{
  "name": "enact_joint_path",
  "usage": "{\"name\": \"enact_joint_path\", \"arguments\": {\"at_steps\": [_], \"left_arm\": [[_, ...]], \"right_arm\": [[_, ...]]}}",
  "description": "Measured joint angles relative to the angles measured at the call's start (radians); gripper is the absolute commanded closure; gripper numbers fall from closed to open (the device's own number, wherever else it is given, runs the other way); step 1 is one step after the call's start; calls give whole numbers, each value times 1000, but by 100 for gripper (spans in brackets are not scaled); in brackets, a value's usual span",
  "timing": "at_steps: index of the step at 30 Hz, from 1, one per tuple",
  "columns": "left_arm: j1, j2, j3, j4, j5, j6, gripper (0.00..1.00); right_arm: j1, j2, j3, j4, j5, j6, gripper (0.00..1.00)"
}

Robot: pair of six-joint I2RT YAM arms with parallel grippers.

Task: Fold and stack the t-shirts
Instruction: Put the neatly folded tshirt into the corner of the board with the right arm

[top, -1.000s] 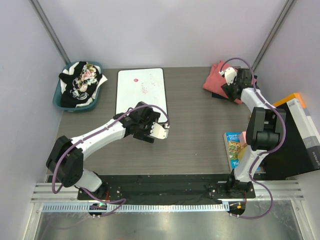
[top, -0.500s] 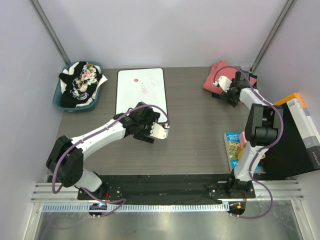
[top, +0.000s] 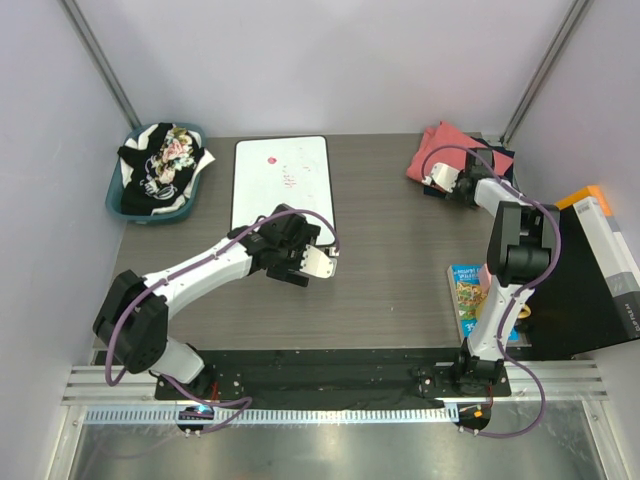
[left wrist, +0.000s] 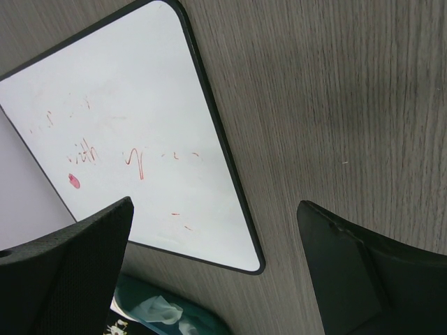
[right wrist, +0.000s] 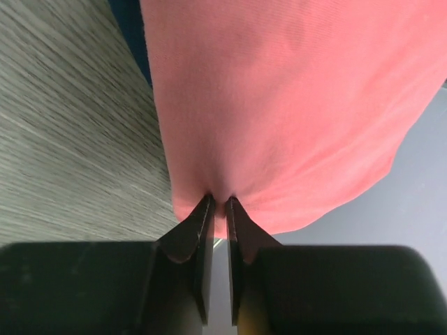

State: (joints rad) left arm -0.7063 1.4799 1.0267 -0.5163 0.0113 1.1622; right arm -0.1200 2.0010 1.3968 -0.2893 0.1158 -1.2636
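Far right of the board (top: 281,183), the coral shirt (top: 447,150) is clamped at its edge by the right gripper (right wrist: 216,200), which has been lowered onto it within the last second, so a grasp seems begun. The left gripper (top: 318,266) is held apart, empty, beside the board's near corner.

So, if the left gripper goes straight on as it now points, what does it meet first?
Probably the white rectangular board with black rim, near its edge, seen between the open fingers of the left gripper. The grey wood-grain table starts right beside it and depth is unclear, so it could be either.
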Motion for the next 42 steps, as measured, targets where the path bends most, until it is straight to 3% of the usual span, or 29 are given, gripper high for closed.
{"name": "enact_joint_path", "arguments": {"at_steps": [2, 4, 5, 6, 9, 12, 17, 23, 30, 37, 42], "left_arm": [[0, 2, 0, 0, 0, 0, 0], [0, 2, 0, 0, 0, 0, 0], [0, 3, 2, -1, 0, 0, 0], [0, 4, 3, -1, 0, 0, 0], [0, 6, 7, -1, 0, 0, 0], [0, 8, 9, -1, 0, 0, 0], [0, 11, 12, -2, 0, 0, 0], [0, 21, 28, -2, 0, 0, 0], [0, 39, 50, -2, 0, -2, 0], [0, 39, 51, -1, 0, -2, 0], [0, 39, 50, 0, 0, -2, 0]], "right_arm": [[0, 5, -5, 5, 10, -18, 88], [0, 5, -6, 7, 14, -27, 79], [0, 5, -6, 8, 14, -30, 71], [0, 5, -6, 9, 14, -33, 58], [0, 4, -5, 0, 11, -45, 39], [0, 0, -6, -40, -14, -55, 34], [0, -35, -56, -47, -32, -74, 34], [0, -30, -134, 79, 12, -92, 45], [0, 9, -163, 282, 86, -131, 82], [0, 15, -158, 345, 122, -181, 84], [0, 8, -115, 303, 120, -222, 99]]}}
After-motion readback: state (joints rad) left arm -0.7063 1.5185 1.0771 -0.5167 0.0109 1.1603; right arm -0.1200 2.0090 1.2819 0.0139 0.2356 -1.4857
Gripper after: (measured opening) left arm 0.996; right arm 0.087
